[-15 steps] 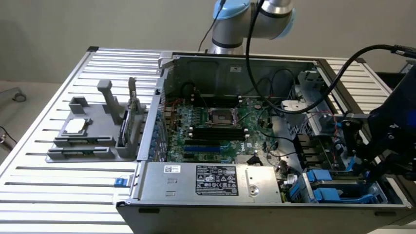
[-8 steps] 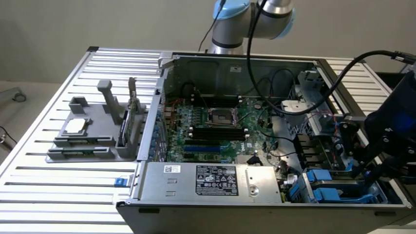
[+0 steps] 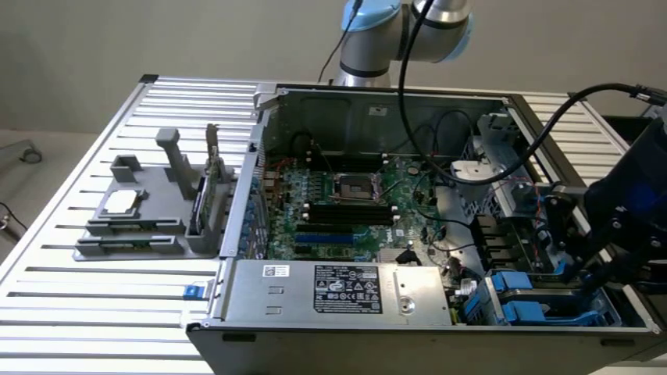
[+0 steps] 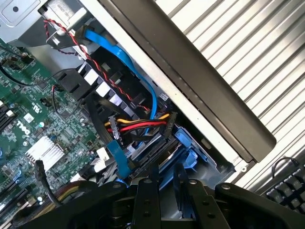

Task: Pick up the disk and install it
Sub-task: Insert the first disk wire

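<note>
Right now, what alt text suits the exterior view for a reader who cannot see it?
A robot gripper hangs by blue drive carriers in the corner of an open computer case lying on a slatted metal table. Its motherboard is exposed, a labelled power supply nearest the camera; a grey fixture sits outside, to the exterior view's left.

Ribbed bare-metal table [image 3: 62, 297], glossy green motherboard [image 3: 408, 194], smooth blue plastic drive carrier [image 4: 188, 160]

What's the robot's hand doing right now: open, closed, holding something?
Hand: open or closed cannot be told, nor whether it is holding the blue-framed disk.
</note>
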Robot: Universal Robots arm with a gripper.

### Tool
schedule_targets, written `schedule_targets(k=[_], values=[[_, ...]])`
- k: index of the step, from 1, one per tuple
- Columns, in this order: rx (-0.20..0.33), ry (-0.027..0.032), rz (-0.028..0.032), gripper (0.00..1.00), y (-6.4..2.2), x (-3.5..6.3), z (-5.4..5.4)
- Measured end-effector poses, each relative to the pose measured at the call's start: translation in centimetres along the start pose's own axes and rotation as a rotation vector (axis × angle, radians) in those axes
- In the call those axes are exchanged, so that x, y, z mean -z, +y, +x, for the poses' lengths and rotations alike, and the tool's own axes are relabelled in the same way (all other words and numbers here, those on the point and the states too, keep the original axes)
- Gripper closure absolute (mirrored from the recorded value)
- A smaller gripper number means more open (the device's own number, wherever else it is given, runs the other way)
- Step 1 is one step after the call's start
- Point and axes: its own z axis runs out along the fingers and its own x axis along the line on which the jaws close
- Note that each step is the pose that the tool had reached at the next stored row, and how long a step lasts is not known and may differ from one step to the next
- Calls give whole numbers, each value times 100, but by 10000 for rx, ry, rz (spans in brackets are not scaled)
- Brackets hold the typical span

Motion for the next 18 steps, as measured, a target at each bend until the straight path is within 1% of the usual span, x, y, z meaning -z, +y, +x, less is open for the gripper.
schedule_targets(k=[1, 3, 9, 11, 13, 18], values=[[-28, 24, -25, 73, 2, 0, 0], [-100, 50, -51, 73, 4, -1, 2], [-441, 55, -55, 73, 8, -1, 4], [-546, 68, -68, 73, 12, -1, 3], [-611, 102, -100, 73, 19, 0, -3], [-753, 225, -221, 73, 39, -3, -20]])
